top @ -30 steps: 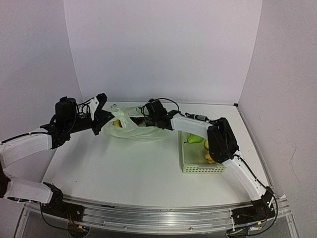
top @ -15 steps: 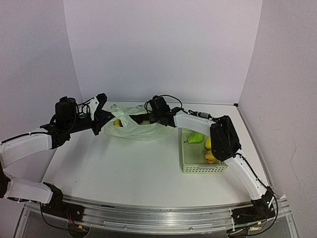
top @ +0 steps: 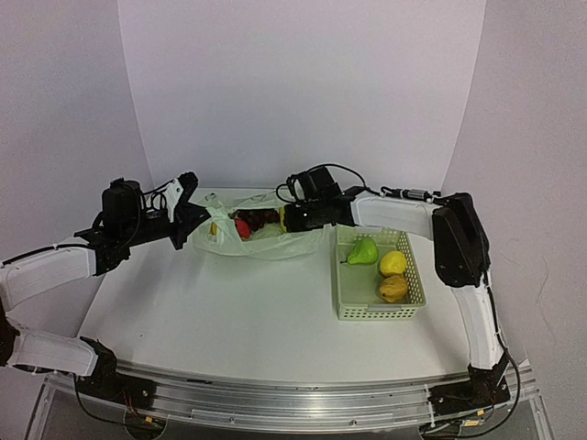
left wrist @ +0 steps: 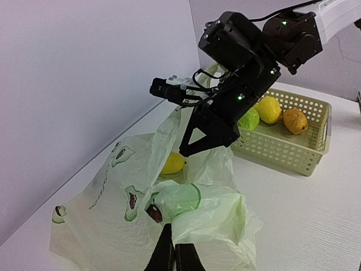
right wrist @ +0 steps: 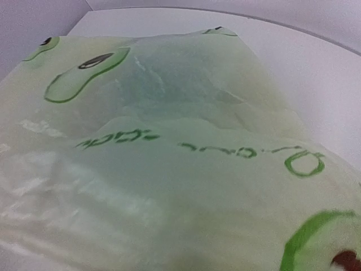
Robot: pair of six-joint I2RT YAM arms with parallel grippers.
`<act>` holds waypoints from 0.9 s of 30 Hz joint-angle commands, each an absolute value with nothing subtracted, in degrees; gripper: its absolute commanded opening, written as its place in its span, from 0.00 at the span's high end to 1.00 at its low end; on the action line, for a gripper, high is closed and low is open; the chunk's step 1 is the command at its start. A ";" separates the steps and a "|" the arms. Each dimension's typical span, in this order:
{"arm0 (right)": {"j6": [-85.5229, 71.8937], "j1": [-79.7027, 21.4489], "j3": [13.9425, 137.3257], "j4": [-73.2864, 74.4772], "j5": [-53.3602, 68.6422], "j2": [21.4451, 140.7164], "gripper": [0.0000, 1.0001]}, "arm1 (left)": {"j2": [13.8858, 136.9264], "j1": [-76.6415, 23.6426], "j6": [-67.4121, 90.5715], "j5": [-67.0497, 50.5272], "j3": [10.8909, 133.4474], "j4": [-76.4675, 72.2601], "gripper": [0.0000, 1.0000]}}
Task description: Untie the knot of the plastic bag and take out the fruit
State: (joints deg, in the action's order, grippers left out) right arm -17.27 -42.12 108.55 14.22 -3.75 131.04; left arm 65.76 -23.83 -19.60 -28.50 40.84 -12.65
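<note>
The pale green plastic bag [top: 275, 243] lies at the back of the table, with a red apple [top: 242, 227], dark grapes [top: 262, 218] and a yellow fruit [top: 214, 229] showing inside it. The knot is out of view. My left gripper [top: 198, 220] is shut on the bag's left edge; its black fingers [left wrist: 167, 248] pinch the film [left wrist: 214, 214]. My right gripper [top: 278, 220] reaches into the bag from the right, its black body [left wrist: 210, 132] above a yellow fruit [left wrist: 172, 162]. The right wrist view is filled by bag film [right wrist: 169, 169], which hides the fingers.
A pale lattice basket [top: 371, 312] stands right of the bag. It holds a green pear [top: 362, 250], a yellow fruit [top: 393, 263] and a brownish fruit [top: 393, 288]. The white back wall is close behind the bag. The right arm's elbow [top: 459, 243] rises beside the basket.
The right arm's elbow has swung right, off the basket, and its wrist has shifted right. The apple and grapes now show in the bag. The left arm has not moved.
</note>
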 commanded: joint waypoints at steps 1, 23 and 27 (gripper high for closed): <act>-18.31 -42.24 105.36 9.97 -0.89 126.46 0.92 | 66.23 -23.70 -20.27 -29.74 41.56 -15.12 1.00; -10.77 -52.23 116.48 -3.08 3.50 140.49 0.73 | 57.82 -20.84 -27.44 -35.88 48.68 6.50 1.00; -9.54 -52.45 120.72 -4.24 -3.18 144.12 0.68 | 58.69 -18.74 -28.31 -40.31 51.37 11.56 1.00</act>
